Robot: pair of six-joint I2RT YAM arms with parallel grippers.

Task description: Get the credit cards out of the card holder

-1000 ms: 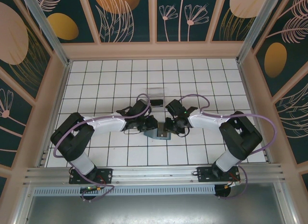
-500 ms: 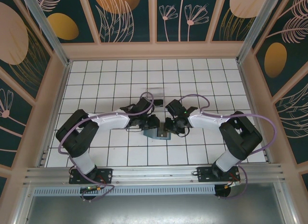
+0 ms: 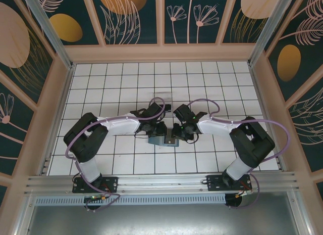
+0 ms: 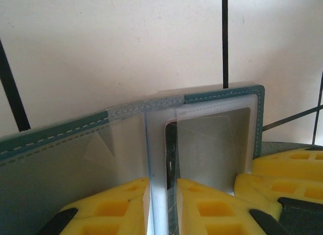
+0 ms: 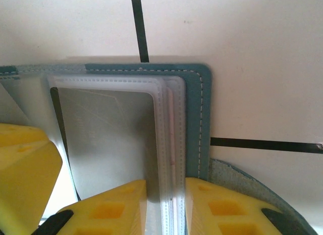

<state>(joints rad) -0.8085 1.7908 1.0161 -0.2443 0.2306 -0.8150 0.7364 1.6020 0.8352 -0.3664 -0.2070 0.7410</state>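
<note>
Though its two credit cards (image 5: 106, 139) blur behind plastic, you have one card holder (image 3: 162, 140) mid-frame. Left gripper (image 4: 162, 194) and right gripper (image 5: 165, 199) are each over it, jaws part open

Top camera overhead, facing down; wrist cameras close, probably downward, sharing card holder (image 5: 194, 119).

The card holder (image 5: 194, 119) is teal with pale stitching; its sleeves (image 5: 166, 144) are frosted clear. The fingers (image 4: 212, 204) are bright yellow. The table (image 3: 101, 83) is white with a black grid. The walls (image 3: 131, 22) are dark teal with orange ovals and pink leaf outlines.
</note>
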